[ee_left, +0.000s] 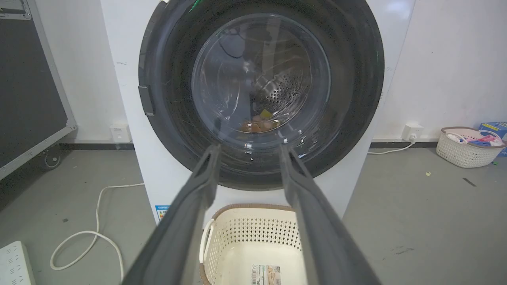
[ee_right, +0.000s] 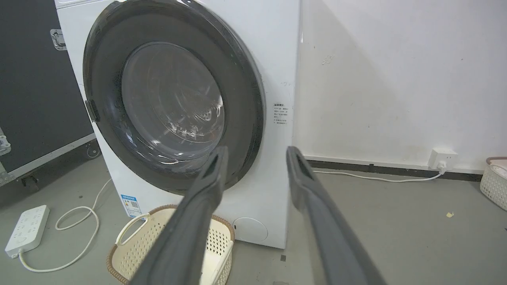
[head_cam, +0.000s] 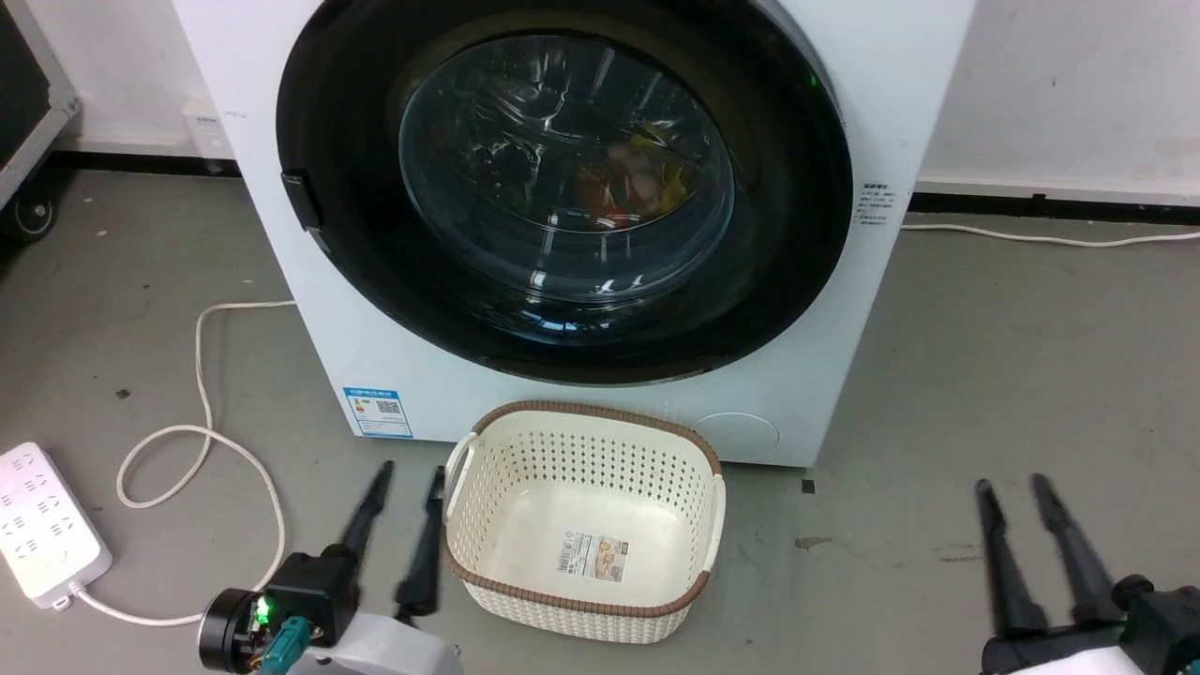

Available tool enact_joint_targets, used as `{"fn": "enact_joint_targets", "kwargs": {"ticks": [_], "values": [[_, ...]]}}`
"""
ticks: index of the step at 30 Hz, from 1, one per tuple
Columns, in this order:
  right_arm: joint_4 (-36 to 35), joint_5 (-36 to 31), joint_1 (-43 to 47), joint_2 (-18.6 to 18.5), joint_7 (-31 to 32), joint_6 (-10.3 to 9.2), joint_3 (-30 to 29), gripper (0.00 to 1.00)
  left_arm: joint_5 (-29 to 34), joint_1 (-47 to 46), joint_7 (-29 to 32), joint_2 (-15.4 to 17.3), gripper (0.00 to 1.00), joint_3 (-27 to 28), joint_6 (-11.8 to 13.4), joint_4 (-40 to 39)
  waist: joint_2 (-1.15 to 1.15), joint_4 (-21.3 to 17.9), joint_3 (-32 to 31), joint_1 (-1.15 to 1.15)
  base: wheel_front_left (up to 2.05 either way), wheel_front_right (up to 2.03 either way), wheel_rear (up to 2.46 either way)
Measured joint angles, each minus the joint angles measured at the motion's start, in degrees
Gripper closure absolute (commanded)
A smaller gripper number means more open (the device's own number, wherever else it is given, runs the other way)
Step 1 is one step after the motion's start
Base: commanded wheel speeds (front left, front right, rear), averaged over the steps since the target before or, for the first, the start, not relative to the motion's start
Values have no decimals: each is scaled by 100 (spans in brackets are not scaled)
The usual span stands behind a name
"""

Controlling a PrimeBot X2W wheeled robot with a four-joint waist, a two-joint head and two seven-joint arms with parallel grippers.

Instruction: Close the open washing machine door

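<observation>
The white washing machine (head_cam: 872,309) fills the upper middle of the head view. Its round door (head_cam: 562,187), black-rimmed with a clear glass bowl, lies flat against the front, and coloured laundry shows through the glass. The door (ee_left: 261,87) faces the left wrist camera straight on, and the door (ee_right: 174,103) is seen at an angle from the right wrist. My left gripper (head_cam: 410,476) is open, low beside the basket, holding nothing. Well right of the machine, my right gripper (head_cam: 1012,489) is open over the floor with nothing between its fingers.
A cream perforated basket (head_cam: 586,520), with nothing but a label inside, stands on the floor against the machine's front. A white power strip (head_cam: 42,534) and looping cable (head_cam: 202,441) lie at the left. A second basket (ee_left: 469,146) with items sits by the far right wall.
</observation>
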Motion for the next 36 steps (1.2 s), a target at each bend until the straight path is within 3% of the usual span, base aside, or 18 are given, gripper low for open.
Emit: {"fn": "enact_joint_targets", "kwargs": {"ticks": [36], "values": [[19, -103, -70, 0, 369, 0, 131, 100, 138, 0, 380, -16, 100, 115, 120, -194, 0, 66, 40, 0, 0, 0, 0]]}}
